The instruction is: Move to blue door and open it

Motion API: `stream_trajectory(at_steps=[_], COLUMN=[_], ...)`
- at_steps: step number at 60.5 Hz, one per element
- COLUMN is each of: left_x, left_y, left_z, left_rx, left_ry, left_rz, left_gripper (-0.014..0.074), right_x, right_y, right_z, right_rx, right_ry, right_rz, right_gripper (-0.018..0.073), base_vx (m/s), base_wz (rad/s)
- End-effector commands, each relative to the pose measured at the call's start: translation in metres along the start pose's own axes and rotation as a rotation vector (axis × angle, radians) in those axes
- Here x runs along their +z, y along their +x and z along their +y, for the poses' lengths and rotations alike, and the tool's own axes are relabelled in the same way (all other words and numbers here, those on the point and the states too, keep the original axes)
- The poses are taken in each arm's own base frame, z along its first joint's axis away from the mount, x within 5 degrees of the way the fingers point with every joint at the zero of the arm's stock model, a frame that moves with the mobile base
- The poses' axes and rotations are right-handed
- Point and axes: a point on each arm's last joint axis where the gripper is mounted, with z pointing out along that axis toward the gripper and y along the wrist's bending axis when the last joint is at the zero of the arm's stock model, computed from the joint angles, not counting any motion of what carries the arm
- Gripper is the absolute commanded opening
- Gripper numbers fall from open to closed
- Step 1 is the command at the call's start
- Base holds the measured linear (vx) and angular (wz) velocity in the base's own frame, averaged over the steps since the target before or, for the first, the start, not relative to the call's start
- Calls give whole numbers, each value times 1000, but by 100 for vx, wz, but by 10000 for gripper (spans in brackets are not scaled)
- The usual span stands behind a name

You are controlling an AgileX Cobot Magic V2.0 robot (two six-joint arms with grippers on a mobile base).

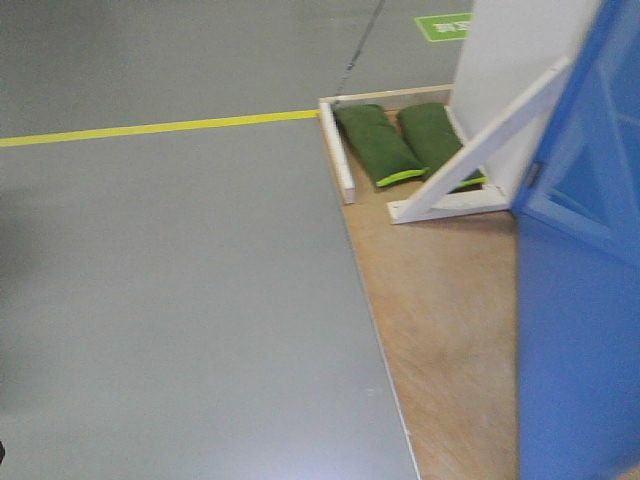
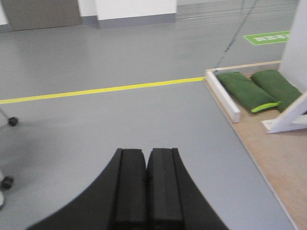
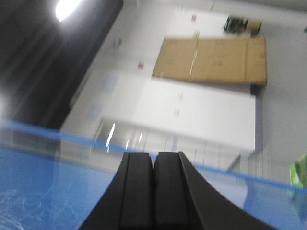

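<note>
Blue door (image 1: 575, 330) fills the right edge of the front view, a tall glossy panel standing on the wooden floor board (image 1: 440, 320). Its lever handle and lock appear in none of the views. The panel already stands swung open over the board.

Surroundings, all placed from the door:
- White wall panel (image 1: 510, 60) with its diagonal brace (image 1: 490, 140): just beyond the door's far edge.
- Two green sandbags (image 1: 385, 145): past that brace, on the same board.
- Yellow floor line (image 1: 150, 128): well away from the door, across the grey floor.

Hand state:
- Left hand (image 2: 146, 187): pads pressed together, holding nothing. It points at open grey floor, well clear of the door, which its view does not show.
- Right hand (image 3: 153, 191): pads pressed together, holding nothing. The door's blue face (image 3: 38, 191) spans the lower part of its view, right behind the fingers, so this hand is close to the panel. Contact cannot be confirmed.

Step in hand, as judged: the approach is complete and the opening is well under way. The next move calls for keeping the right hand closed and finishing the push on the door.
</note>
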Motion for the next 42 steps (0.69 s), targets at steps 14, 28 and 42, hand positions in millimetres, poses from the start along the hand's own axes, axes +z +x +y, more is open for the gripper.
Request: stream_trajectory(at_steps=[14, 28, 42], left_x=[-6, -6, -6], left_y=[-19, -19, -19], left_z=[0, -1, -1], left_rx=[-3, -6, -6], left_ry=[7, 26, 26], left_rz=[-133, -134, -134], left_gripper=[71, 71, 71], right_x=[49, 23, -11], right_y=[159, 187, 211], right_z=[-23, 56, 84], right_rx=[123, 139, 197], right_ry=[96, -154, -242], right_rz=[883, 1068, 1245], right_gripper=[-4, -4, -4], base_vx=[-12, -5, 1], base_wz=[-63, -23, -1])
